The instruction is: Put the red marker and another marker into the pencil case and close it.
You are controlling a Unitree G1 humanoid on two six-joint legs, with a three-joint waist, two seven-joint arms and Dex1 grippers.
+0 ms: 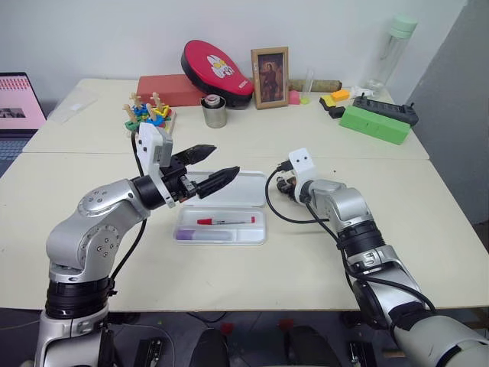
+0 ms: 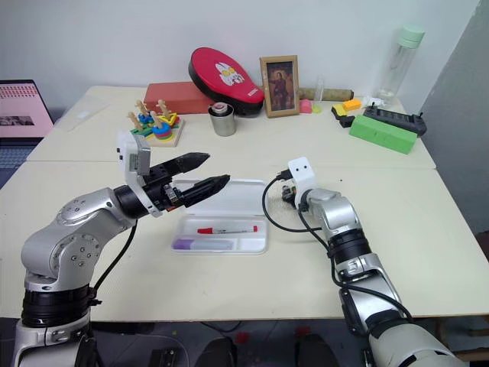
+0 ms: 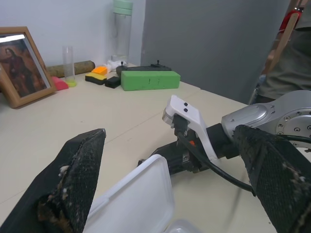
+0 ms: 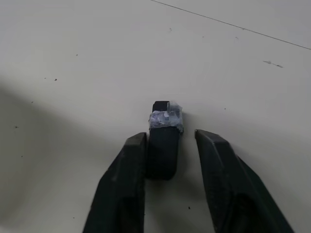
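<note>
Lying in flat white plastic pencil case [image 1: 229, 200], slim red marker [image 1: 225, 221]

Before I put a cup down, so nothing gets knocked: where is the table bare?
Bare: the near strip in front of the pencil case, and the middle stretch between the case's lid and the metal cup. Crowded: the far edge, from the red box to the green block.

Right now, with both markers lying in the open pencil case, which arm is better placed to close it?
Left. Its open tool hovers well above the pencil case's lid; the right tool sits on the table beside the case, straddling a small black object.
</note>
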